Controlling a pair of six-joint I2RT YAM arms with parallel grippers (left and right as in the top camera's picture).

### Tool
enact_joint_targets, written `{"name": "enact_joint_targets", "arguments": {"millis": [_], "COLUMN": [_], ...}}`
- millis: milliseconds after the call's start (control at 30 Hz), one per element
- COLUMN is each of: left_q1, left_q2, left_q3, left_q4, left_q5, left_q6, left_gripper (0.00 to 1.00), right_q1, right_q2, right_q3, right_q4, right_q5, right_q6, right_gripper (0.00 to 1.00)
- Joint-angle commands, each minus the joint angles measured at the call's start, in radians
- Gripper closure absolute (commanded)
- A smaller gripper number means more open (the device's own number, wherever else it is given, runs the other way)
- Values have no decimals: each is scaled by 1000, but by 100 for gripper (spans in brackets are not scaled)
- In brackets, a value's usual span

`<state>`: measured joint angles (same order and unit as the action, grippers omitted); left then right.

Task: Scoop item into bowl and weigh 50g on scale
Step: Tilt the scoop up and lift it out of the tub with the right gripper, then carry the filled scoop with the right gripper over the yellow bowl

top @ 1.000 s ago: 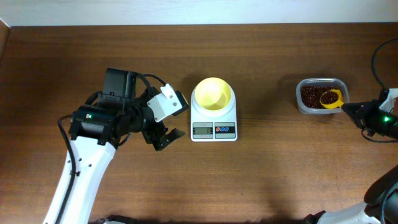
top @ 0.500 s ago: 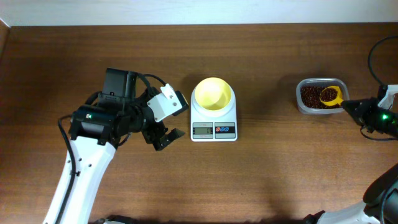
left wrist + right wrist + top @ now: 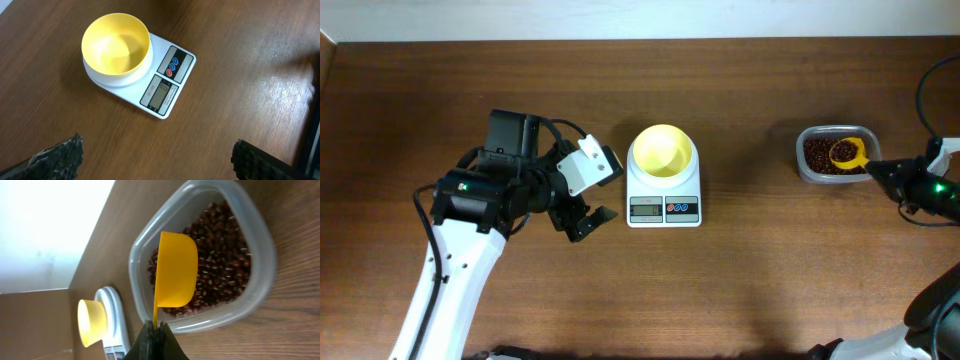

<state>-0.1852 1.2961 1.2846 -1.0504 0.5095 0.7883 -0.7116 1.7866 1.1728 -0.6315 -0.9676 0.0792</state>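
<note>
Left pincer (image 3: 607,187): spread wide, holding nothing, hanging over the counter (image 3: 750,280) just beside the scale's left edge, fingers aimed toward it

Scale (image 3: 665,208): white, mid-counter, display and buttons on the near edge; reading about 0

Bowl (image 3: 663,152): pale yellow, upright on the scale's platform, empty in the left wrist view

Open counter: bare wood between scale and tub, nothing in the way

Tub (image 3: 804,168): clear plastic, far right, well apart from the scale

Beans (image 3: 817,155): red-brown heap inside the tub

Scoop (image 3: 848,153): yellow, cup over the beans within the tub's rim, long axis running from cup back to the handle on the right; load cannot be told

Right pincer (image 3: 880,172): pressed together on the scoop's handle tip, just outside the tub's right wall

Judgement: the right arm is nearer the beans; the bowl lies to the left of this pincer, so the carry likely needs the cup lifted clear of the tub's rim, kept level, then taken across the bare stretch
</note>
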Motion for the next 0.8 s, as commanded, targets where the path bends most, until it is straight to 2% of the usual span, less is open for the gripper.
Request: {"name": "enact_joint_targets", "arguments": {"millis": [0, 467, 767], "left_q1": [-2, -2, -2], "left_q2": [2, 2, 2], "left_q3": [-9, -9, -9], "left_q4": [1, 1, 1], "left_q5": [18, 18, 18], "left_q6": [-13, -12, -13], "left_gripper": [1, 1, 1], "right_q1": [2, -21, 188], "right_q2": [-24, -24, -24], "right_q3": [11, 11, 11], "right_q4": [-1, -1, 12], "right_q5": [-77, -335, -365], "right_q6": [8, 13, 39], "right_gripper": [96, 96, 96]}}
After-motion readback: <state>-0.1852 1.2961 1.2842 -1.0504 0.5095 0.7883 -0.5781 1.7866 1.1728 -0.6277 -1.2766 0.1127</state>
